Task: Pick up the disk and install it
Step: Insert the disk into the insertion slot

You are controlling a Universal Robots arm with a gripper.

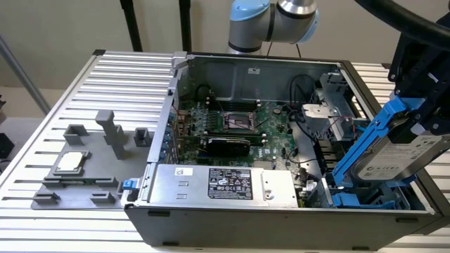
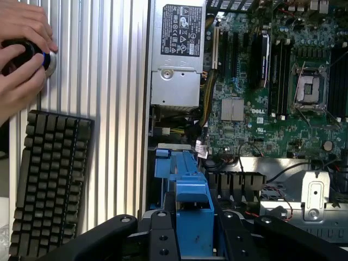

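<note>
Fingers (image 2: 162, 235) of the gripper (image 2: 194, 231) are clamped on the disk (image 1: 402, 154), which is gripped through its bright blue frame (image 1: 365, 138). In the exterior view the disk is held tilted, with its white printed label showing. It is held over the near corner of the open computer case (image 1: 281, 224) at the exterior view's right. The blue drive bay (image 1: 357, 200) is seen directly beneath it. Whether the lower edge of the frame touches the bay cannot be told.

A silver power supply (image 1: 225, 184) with a printed label is set along the near wall of the case, just beside the bay. The green motherboard (image 1: 271, 124) with its processor socket (image 1: 235, 122) is laid behind it, further into the case. The case is carried by a ribbed metal worktop (image 1: 126, 79). A grey fixture (image 1: 81, 182) is placed on the worktop at the exterior view's left, well apart from the disk. A small square silver chip (image 1: 70, 162) is rested on that fixture.

In the wrist view a round black knob (image 2: 24, 54) on the worktop is touched by a person's hand (image 2: 19, 81), and a dark keyboard (image 2: 49, 179) is laid near it.
</note>
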